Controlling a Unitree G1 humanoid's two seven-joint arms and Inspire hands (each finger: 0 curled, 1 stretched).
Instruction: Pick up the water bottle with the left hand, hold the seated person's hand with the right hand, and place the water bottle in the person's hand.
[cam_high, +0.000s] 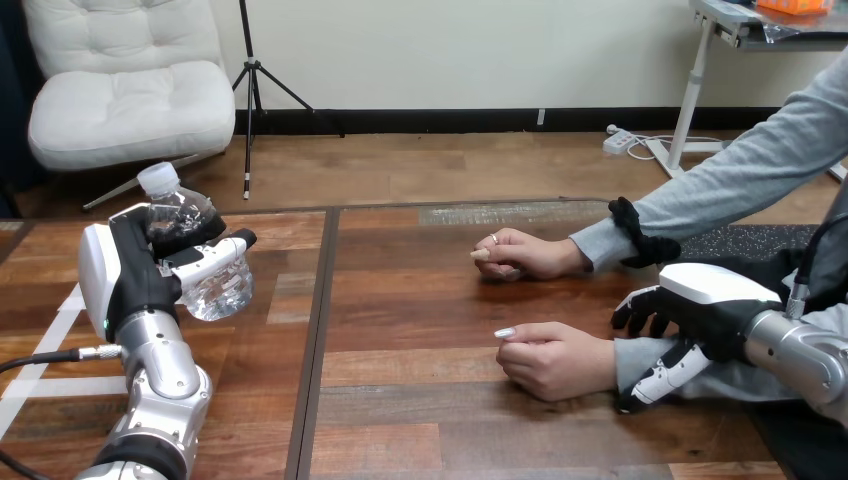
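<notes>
A clear water bottle (212, 285) with a white cap is lifted off the table at the left, tilted, cap toward the far side. My left hand (135, 265) is shut on it, fingers wrapped round its body. At the right, the person's near hand (555, 360) rests on the table as a loose fist. My right hand (700, 310) straddles its grey-sleeved wrist, fingers curled over the far side and thumb (655, 380) on the near side. The person's far hand (520, 255) lies curled on the table, apart from both of my hands.
The wooden table (420, 330) runs between the bottle and the person's hands, with a dark seam down its middle left. White tape marks (45, 360) lie at the left edge. A dark mat (740, 240) sits at the far right.
</notes>
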